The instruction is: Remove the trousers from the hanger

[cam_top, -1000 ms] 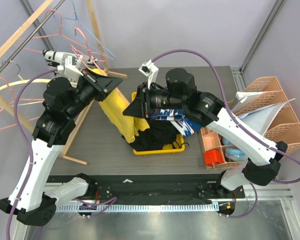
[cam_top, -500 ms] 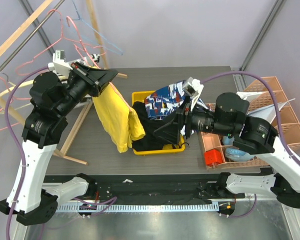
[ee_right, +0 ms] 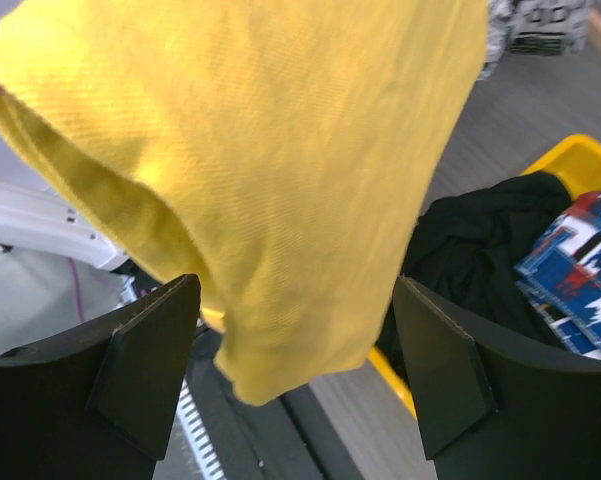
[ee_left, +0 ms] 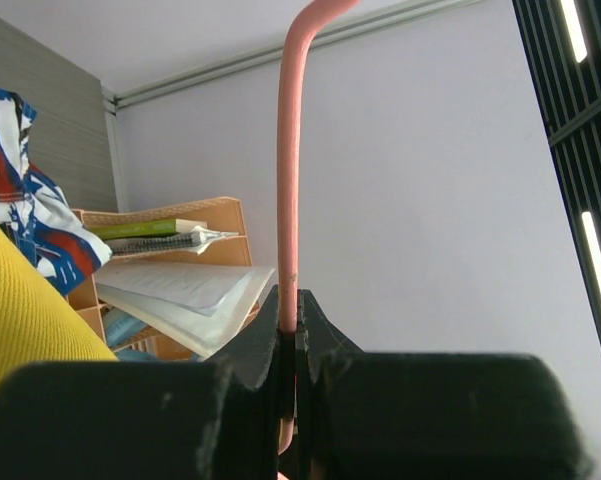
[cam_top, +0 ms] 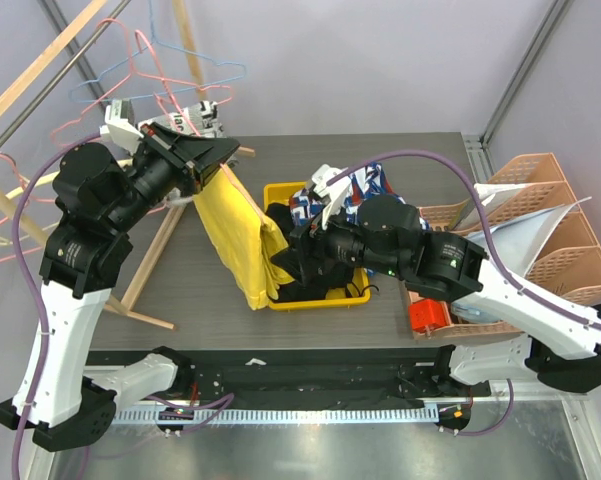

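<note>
The yellow trousers (cam_top: 242,240) hang folded over a pink wire hanger (ee_left: 292,150), their lower end beside the yellow bin (cam_top: 352,296). My left gripper (cam_top: 205,160) holds the hanger high over the table's left side. In its wrist view the jaws (ee_left: 292,300) are shut on the pink wire. My right gripper (cam_top: 283,265) is well above the table by the trousers' hanging end and open. In the right wrist view the yellow cloth (ee_right: 280,150) fills the space ahead of the wide-apart fingers (ee_right: 295,290). I cannot tell whether the fingers touch it.
The bin holds a black garment (cam_top: 315,282) and a blue, white and red patterned one (cam_top: 365,185). Orange file trays (cam_top: 540,220) with papers stand at the right, with a red object (cam_top: 429,316) in front. A wooden rack (cam_top: 150,260) and spare wire hangers (cam_top: 170,75) stand at the left.
The right gripper has opened. Its arm swung away to the right, then came back to the trousers' hanging end. The left arm shifted the hanger and trousers slightly.
</note>
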Action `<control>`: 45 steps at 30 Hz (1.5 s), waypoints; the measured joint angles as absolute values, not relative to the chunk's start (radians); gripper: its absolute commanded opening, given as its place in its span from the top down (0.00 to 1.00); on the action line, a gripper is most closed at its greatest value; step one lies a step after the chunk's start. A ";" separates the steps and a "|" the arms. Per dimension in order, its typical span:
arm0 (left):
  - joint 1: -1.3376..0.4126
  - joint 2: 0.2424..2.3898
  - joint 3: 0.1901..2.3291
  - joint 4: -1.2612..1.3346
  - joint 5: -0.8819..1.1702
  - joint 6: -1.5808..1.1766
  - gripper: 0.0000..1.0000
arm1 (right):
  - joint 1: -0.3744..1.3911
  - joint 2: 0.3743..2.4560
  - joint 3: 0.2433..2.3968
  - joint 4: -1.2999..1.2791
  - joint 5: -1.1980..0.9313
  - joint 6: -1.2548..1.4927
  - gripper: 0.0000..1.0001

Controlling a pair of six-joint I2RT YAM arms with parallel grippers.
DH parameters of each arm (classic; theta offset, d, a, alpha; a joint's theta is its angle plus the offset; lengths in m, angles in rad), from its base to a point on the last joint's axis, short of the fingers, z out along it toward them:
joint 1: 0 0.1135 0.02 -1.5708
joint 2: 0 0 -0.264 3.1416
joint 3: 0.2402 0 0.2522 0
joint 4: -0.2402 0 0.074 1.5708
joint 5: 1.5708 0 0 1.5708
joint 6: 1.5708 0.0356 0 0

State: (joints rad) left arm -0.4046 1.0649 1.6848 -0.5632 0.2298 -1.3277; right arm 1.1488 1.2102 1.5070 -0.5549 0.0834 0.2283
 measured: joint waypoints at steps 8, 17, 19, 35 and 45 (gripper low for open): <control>-0.404 1.065 1.685 -0.561 0.270 -1.371 1.00 | 1.177 1.182 1.481 -0.456 0.164 0.168 0.23; -0.404 1.090 1.685 -0.550 0.311 -1.397 1.00 | 1.233 1.181 1.458 -0.326 0.227 0.125 0.32; -0.404 1.100 1.685 -0.535 0.329 -1.406 1.00 | 1.237 1.188 1.458 -0.302 0.253 0.115 0.40; -0.404 1.116 1.658 -0.383 0.479 -1.491 1.00 | 1.308 1.261 1.404 -0.064 0.522 -0.050 0.67; -0.404 1.114 1.626 -0.333 0.537 -1.540 1.00 | 1.333 1.271 1.401 -0.017 0.593 -0.113 0.57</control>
